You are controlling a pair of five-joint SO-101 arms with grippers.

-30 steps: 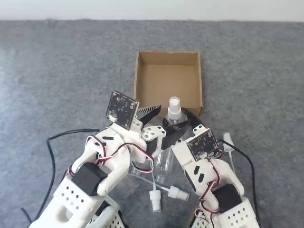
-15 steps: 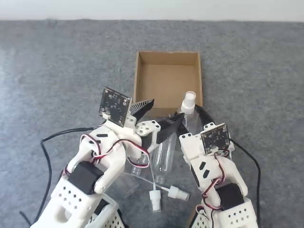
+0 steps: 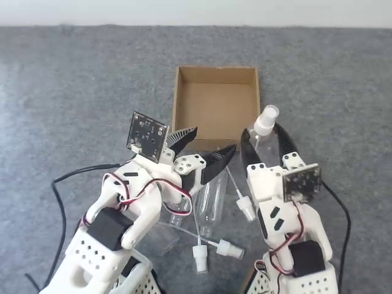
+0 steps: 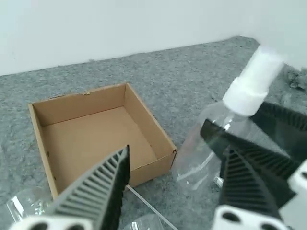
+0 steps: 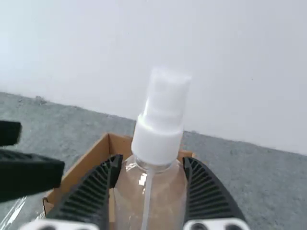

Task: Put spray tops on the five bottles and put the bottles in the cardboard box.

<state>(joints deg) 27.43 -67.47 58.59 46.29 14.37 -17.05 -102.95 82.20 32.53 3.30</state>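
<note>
Left gripper [image 3: 214, 139] is spread wide and empty at the front wall of the cardboard box [image 3: 215, 104]. An uncapped clear bottle [image 3: 211, 199] and loose spray tops [image 3: 229, 248] lie between the arms. Right gripper [image 3: 263, 133] clamps a capped spray bottle [image 3: 264, 121] at the box's front right corner.

A grey, felt-like carpet [image 3: 73, 92] covers the whole surface — behind it, a plain white wall [image 5: 96, 48].

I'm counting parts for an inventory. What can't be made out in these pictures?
High view: the left arm covers part of the loose bottles, so their number is unclear.
Right wrist view: the held bottle is cut off by the picture's edge and hides much of the cardboard box.
Left wrist view: the held bottle's spray top is blurred.
</note>
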